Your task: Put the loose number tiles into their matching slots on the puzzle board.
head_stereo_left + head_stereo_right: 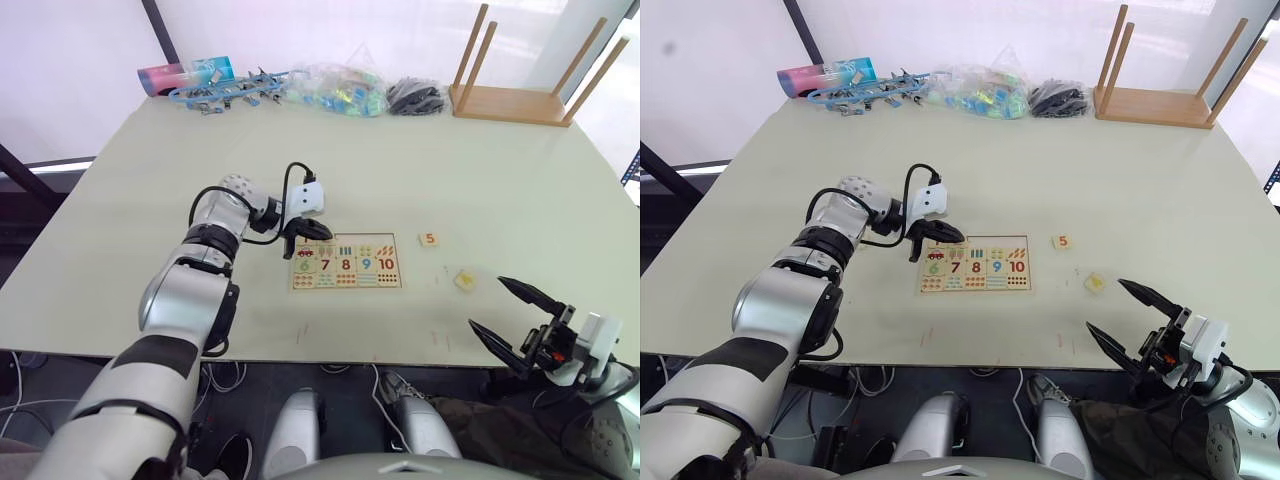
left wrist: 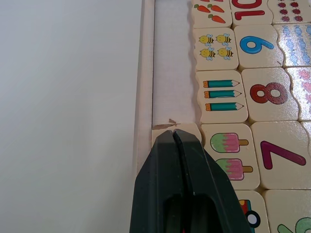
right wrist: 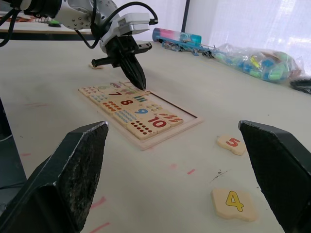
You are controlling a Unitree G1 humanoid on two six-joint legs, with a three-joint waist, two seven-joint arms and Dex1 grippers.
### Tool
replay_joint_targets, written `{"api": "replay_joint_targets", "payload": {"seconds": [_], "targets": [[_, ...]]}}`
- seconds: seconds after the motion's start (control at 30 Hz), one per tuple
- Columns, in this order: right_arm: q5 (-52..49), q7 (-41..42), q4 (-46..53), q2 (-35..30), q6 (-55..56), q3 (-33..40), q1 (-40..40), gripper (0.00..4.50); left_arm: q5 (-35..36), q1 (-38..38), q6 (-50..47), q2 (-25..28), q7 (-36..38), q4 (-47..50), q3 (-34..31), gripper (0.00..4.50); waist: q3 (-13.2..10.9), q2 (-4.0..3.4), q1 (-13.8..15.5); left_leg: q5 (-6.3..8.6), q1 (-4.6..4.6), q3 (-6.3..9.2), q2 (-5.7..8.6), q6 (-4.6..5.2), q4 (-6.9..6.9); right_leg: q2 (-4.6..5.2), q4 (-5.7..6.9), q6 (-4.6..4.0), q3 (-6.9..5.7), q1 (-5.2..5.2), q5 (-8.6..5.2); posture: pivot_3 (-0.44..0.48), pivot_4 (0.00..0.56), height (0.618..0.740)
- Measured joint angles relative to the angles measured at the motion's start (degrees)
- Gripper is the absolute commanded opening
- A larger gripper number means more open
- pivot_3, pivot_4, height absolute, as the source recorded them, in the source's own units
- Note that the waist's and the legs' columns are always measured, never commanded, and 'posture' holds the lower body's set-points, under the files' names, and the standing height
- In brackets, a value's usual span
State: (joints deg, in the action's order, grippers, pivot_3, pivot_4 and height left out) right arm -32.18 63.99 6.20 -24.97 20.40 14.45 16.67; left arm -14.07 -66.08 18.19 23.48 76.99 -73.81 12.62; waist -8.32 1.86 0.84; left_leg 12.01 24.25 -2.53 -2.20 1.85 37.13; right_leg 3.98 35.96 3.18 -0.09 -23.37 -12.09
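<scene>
**Left claw at the top row of the board, three tiles lying loose**

On the pale worktop (image 1: 480, 180) lies the flat rectangular light-wood puzzle board (image 1: 347, 262) with coloured numbers 7, 8, 9 and 10 and small pictures. At its top-left corner stands the left claw (image 2: 173, 133), its two black fingers pressed together, with the tips resting on a small pale-wood tile (image 2: 176, 130) in the slot row along the board's top edge. To the right of that tile this slot row (image 2: 172, 63) is bare. To the right of the board, apart from it, lies the loose pale-wood tile with the orange 5 (image 1: 430, 238). Nearer to the worktop's front edge lies the pale-wood tile with the yellow 4 (image 3: 233, 203). The right claw (image 1: 505, 314) hangs at the front-right edge of the worktop, its fingers spread wide and holding nothing.
</scene>
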Motion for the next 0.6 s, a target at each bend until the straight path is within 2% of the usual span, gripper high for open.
{"api": "replay_joint_targets", "payload": {"seconds": [0.3,0.6], "targets": [[0.0,0.0,0.0,-0.1,0.0,0.0,0.3,4.50,0.4,0.6,-0.1,0.4,0.1,0.6,0.0,0.02,0.0,-0.02,0.0,0.01,-0.06,-0.01,0.00,0.01,0.00,0.00,0.02,-0.02,0.00,0.02,-0.01,0.000,0.150,0.740],[0.0,0.6,-0.3,-0.3,-0.1,0.0,-1.0,4.50,6.9,1.8,-2.3,0.5,2.4,0.7,-6.4,0.02,0.0,0.00,0.0,0.01,0.02,0.01,0.00,0.01,0.04,0.00,0.02,-0.01,-0.01,0.00,0.00,0.000,0.150,0.740]]}}
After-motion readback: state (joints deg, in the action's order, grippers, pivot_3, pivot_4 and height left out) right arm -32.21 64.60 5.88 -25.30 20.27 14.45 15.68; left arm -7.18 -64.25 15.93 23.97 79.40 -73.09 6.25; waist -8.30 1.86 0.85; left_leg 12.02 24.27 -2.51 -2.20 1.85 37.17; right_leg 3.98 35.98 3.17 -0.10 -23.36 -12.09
